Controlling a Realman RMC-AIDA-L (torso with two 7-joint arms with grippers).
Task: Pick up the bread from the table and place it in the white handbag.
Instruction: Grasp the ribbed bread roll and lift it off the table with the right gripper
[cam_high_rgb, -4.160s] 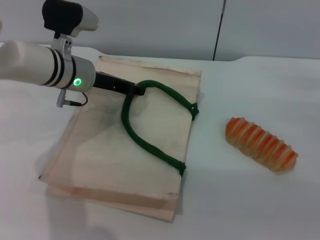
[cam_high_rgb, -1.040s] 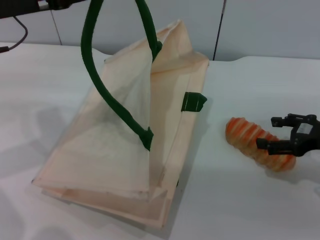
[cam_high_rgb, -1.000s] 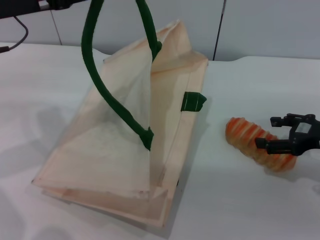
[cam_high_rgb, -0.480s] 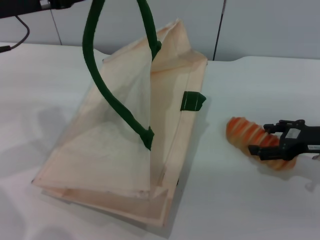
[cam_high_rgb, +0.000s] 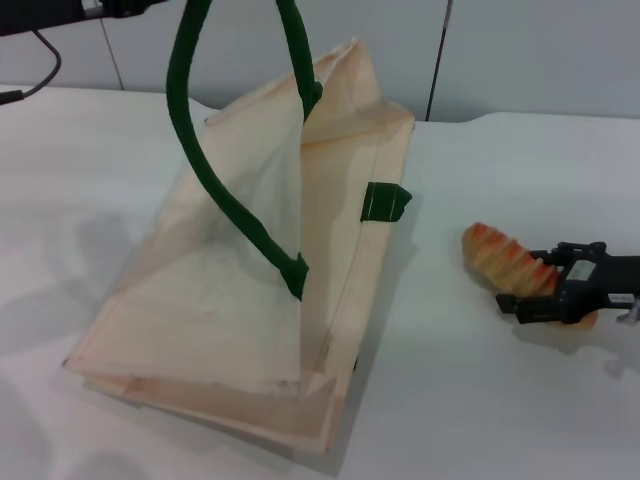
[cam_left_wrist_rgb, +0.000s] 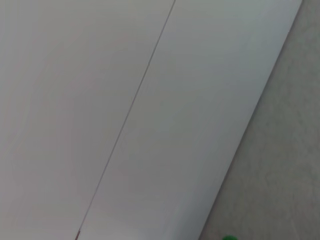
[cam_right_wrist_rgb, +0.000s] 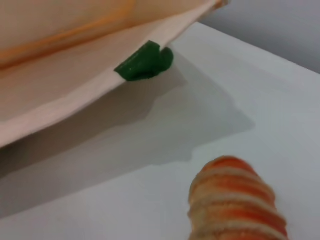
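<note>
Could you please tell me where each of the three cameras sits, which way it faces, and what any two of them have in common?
Head view: high on the robot, facing forward and down at the table, white handbag and bread; right gripper at the bread.
Left wrist view: raised, facing a blank wall; no robot parts seen.
Right wrist view: low over the table, facing bread and bag; no jaws seen.
Shared: head and right wrist show bread, bag and green handle tab.
</note>
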